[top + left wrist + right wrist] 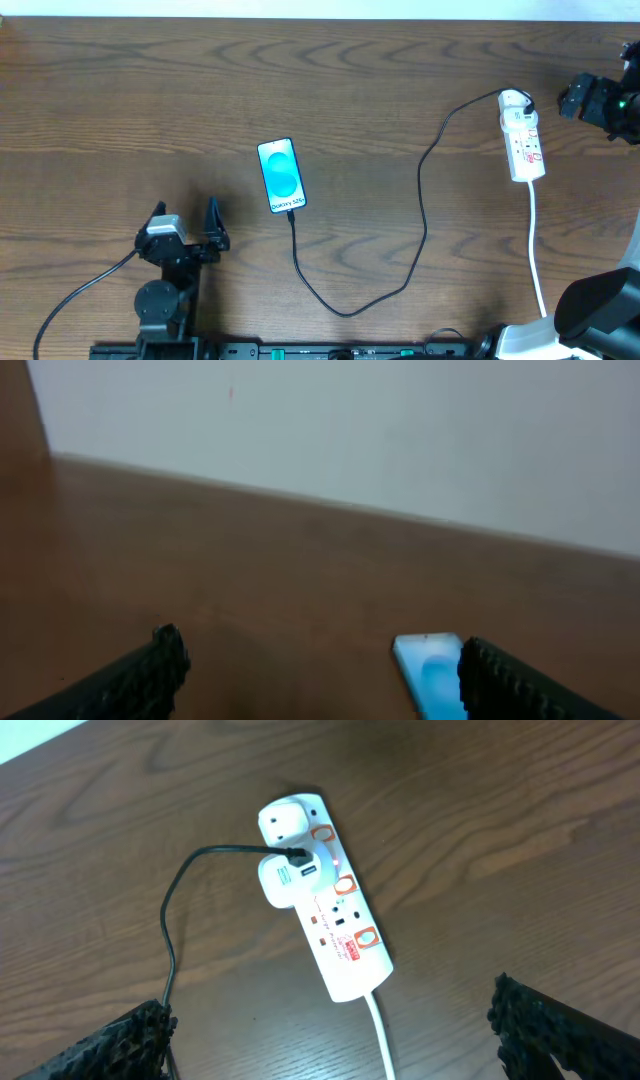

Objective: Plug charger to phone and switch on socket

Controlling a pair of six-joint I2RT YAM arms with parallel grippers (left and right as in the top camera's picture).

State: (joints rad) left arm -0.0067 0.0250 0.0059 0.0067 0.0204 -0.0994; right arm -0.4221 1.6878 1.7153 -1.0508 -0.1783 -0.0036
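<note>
Overhead: the phone (280, 175) lies face up mid-table, screen lit blue. The charger (420, 190) meets its near edge, loops toward the table's (120, 100) near side, then climbs to the far end of the socket (523, 140) on the right. A white cord (537, 255) runs from the socket toward the near edge. The left gripper (185, 216) sits near-left of the phone, jaws spread, empty. The right gripper (578, 99) hangs just right of the socket.

Left wrist: two fingers (150, 672) stand wide apart, gripping nothing; the phone shows beside the right-hand one, with a pale wall (380, 430) beyond.

Right wrist: the fingers (555, 1035) gape wide above the socket, touching nothing. The charger enters a white adapter (283, 880) on the socket.
</note>
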